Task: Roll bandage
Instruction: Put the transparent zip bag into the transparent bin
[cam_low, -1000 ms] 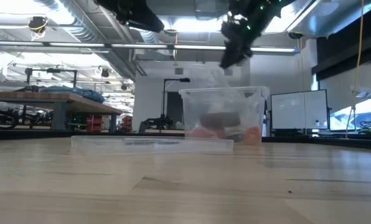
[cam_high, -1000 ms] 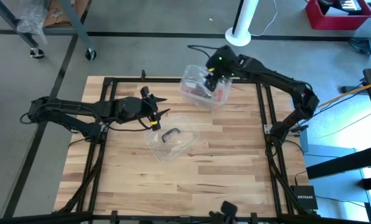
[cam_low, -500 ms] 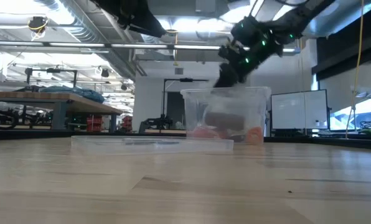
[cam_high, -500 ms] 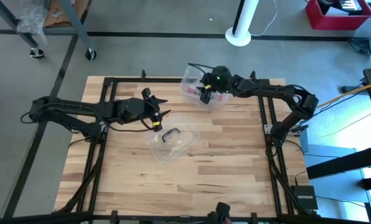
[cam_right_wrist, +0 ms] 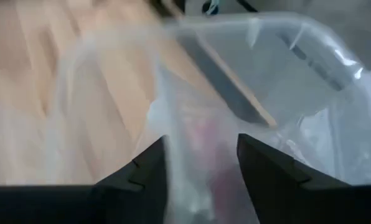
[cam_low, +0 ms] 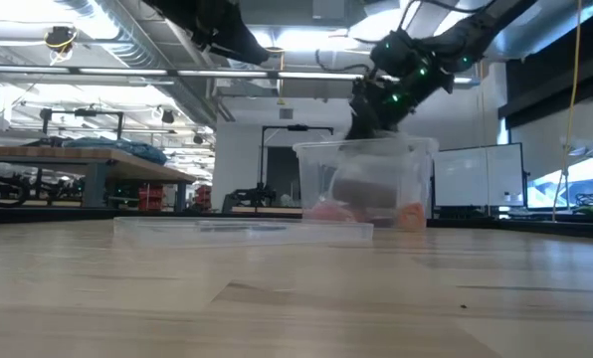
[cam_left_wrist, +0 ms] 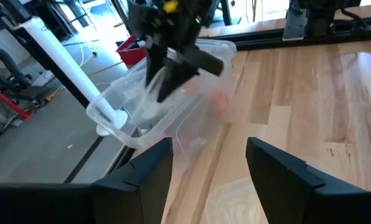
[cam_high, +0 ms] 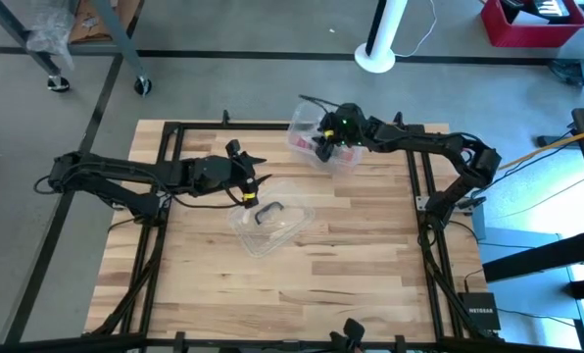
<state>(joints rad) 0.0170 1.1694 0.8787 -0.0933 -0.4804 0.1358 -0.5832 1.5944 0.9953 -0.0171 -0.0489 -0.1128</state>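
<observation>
Right gripper reaches into the clear box at the worktop's far edge, fingers spread around thin plastic, presumably fishing for the bandage, which I cannot pick out. Left gripper waits spread above the lid.

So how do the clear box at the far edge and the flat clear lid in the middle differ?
The box is deep and stands tall in the low view; the lid lies low and flat. The box holds a dark thing and reddish things; the lid carries only a black handle. The right gripper reaches into the box; the left gripper is beside the lid. Both are clear plastic.
</observation>
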